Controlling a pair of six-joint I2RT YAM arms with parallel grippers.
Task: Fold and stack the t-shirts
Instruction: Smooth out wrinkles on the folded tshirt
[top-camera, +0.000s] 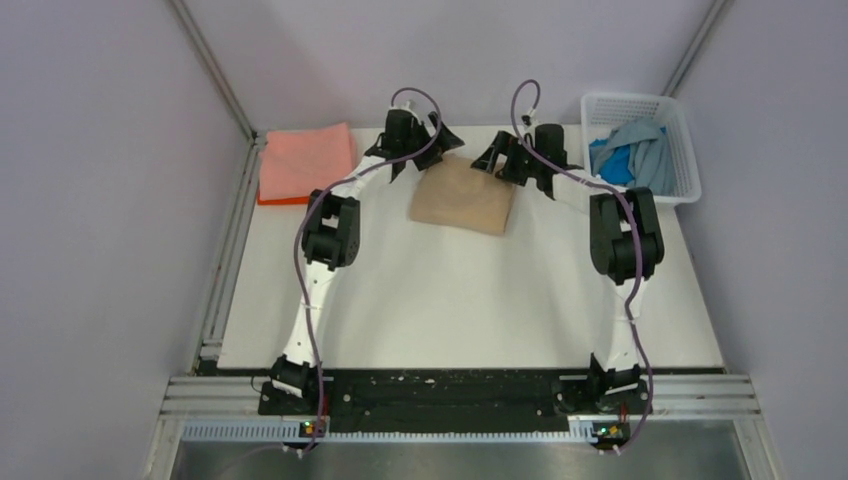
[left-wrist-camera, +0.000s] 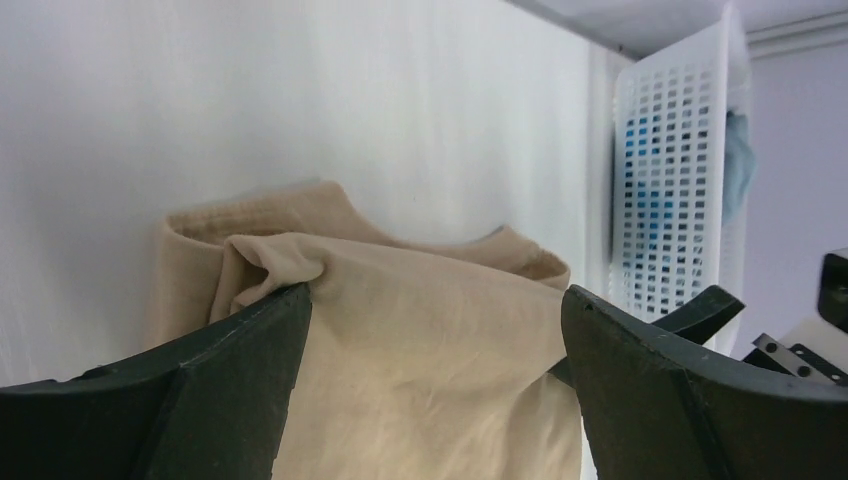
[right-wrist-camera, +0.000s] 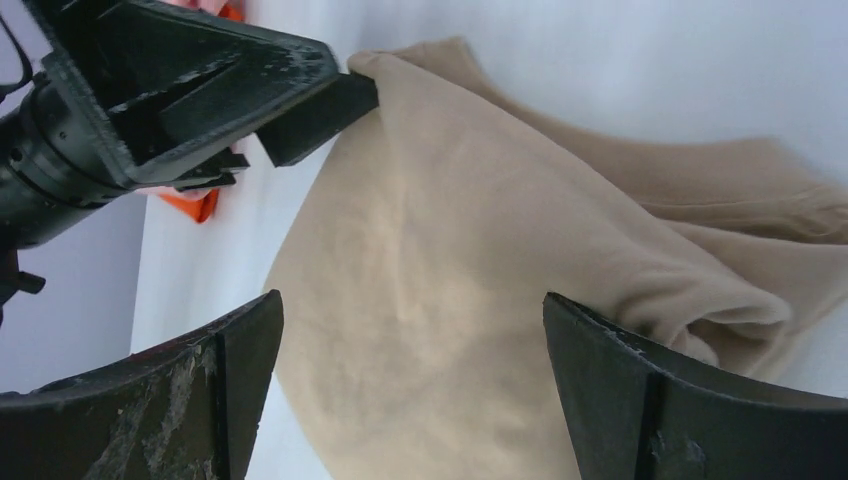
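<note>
The tan t-shirt (top-camera: 462, 197) lies folded into a rough square at the back middle of the table. My left gripper (top-camera: 418, 158) is open over its far left corner; in the left wrist view (left-wrist-camera: 435, 295) the tan cloth (left-wrist-camera: 420, 350) fills the gap between wide jaws. My right gripper (top-camera: 505, 160) is open over the far right corner; in the right wrist view (right-wrist-camera: 412, 300) the tan cloth (right-wrist-camera: 450, 280) lies between its jaws. A salmon pink t-shirt (top-camera: 305, 160) lies folded on an orange t-shirt (top-camera: 272, 198) at the back left.
A white lattice basket (top-camera: 688, 150) at the back right holds blue (top-camera: 612, 165) and light blue-grey (top-camera: 650, 150) shirts; it also shows in the left wrist view (left-wrist-camera: 670, 180). The left gripper's finger (right-wrist-camera: 310, 115) touches the shirt's corner in the right wrist view. Grey walls enclose the table.
</note>
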